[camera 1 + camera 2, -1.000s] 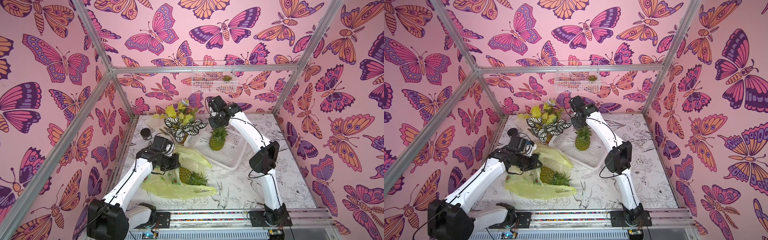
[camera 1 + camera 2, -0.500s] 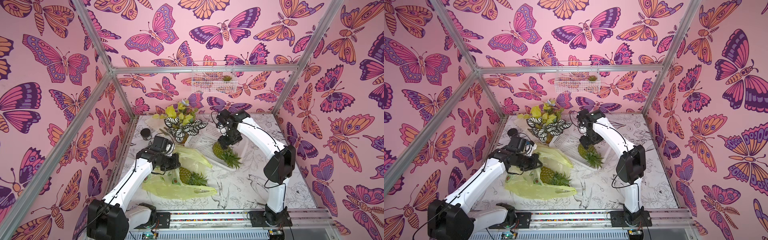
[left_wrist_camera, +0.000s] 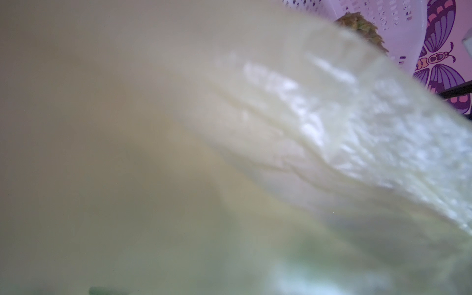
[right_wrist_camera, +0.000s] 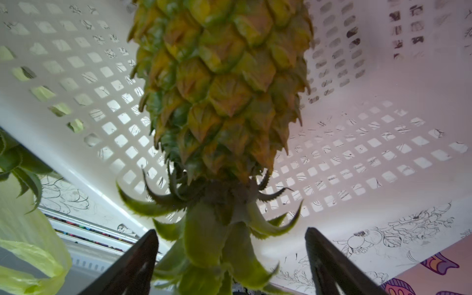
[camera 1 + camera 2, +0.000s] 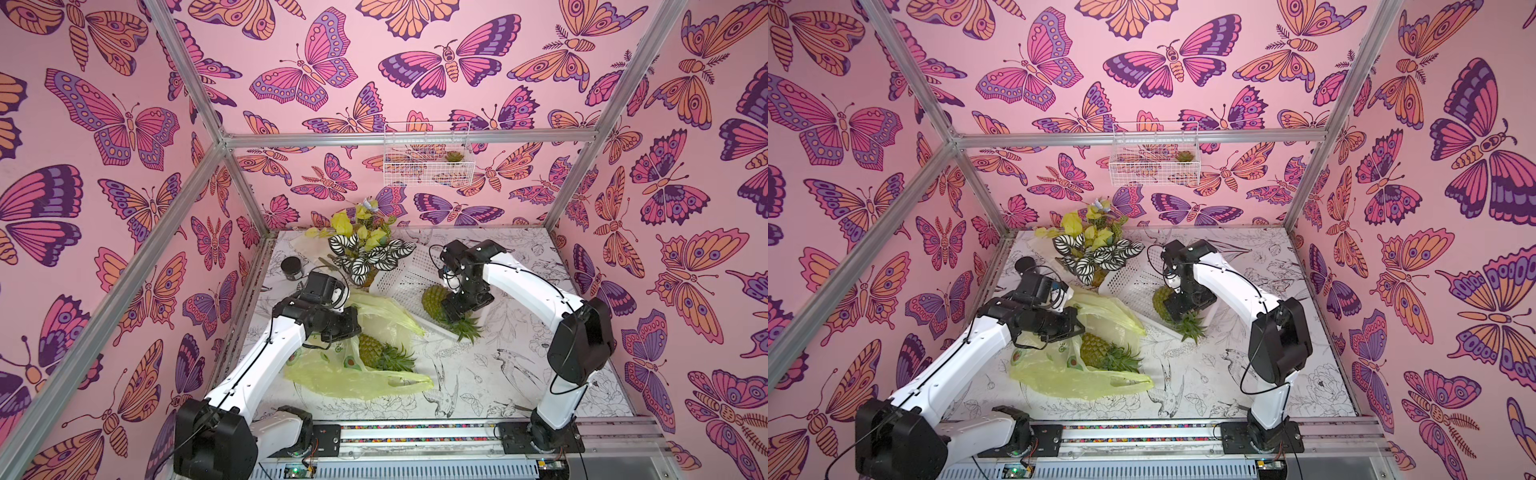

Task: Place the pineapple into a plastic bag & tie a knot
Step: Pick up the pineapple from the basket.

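Pineapple crown point(image 4: 212, 242) between right hand's point(image 4: 229, 231) fingers point(image 4: 138, 260)

You are standing at a robot test cell, a built rig of the laboratory kind. A bare aluminium frame point(image 5: 407, 139) boxes in the space, and its walls point(image 5: 124, 124) are printed panels of pink butterfly pattern. The left arm point(image 5: 257, 365) and the right arm point(image 5: 532, 286) are mounted on a rail point(image 5: 415, 431) along the front edge of the tabletop point(image 5: 519, 365), which is covered in line-drawn birds and flowers. A wire basket point(image 5: 428, 166) hangs on the back panel. A potted plant point(image 5: 365, 253) stands at the rear.
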You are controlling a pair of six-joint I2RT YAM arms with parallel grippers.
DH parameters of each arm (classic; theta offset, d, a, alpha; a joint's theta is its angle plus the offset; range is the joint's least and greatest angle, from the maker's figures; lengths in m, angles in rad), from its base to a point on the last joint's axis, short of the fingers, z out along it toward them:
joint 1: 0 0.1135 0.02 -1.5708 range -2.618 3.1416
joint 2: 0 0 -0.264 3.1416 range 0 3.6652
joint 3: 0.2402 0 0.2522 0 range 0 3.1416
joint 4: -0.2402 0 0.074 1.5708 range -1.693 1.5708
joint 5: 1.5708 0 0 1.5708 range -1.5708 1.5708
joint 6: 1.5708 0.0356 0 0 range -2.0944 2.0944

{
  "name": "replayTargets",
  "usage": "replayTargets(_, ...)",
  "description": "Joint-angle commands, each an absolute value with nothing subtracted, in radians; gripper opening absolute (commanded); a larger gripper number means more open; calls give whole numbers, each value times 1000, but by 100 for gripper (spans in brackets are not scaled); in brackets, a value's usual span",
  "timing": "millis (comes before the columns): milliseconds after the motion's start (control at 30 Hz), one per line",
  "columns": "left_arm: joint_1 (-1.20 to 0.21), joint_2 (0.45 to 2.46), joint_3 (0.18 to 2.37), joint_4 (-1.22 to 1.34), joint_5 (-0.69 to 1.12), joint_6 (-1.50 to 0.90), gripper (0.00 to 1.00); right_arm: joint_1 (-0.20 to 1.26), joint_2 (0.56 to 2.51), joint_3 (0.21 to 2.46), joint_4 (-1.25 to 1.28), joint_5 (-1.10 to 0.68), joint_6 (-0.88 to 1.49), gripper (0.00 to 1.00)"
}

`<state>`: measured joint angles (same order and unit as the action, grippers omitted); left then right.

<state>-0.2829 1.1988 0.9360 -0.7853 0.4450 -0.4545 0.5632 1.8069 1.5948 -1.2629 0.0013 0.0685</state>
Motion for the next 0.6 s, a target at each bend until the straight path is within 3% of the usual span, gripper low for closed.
replayTargets(0,-288,1189,923,-790,445,-462,0,569,1798,1533,-1181,8,113,84)
replayTargets(300,-291,1170,921,-792,439,-469,0,568,1814,1400,-1092,-16,103,63)
replayTargets(400,-291,1166,922,-794,441,-472,0,568,1808,1397,-1094,-28,104,44)
replayTargets(567,-292,1150,919,-802,445,-479,0,567,1744,1479,-1129,-36,113,2)
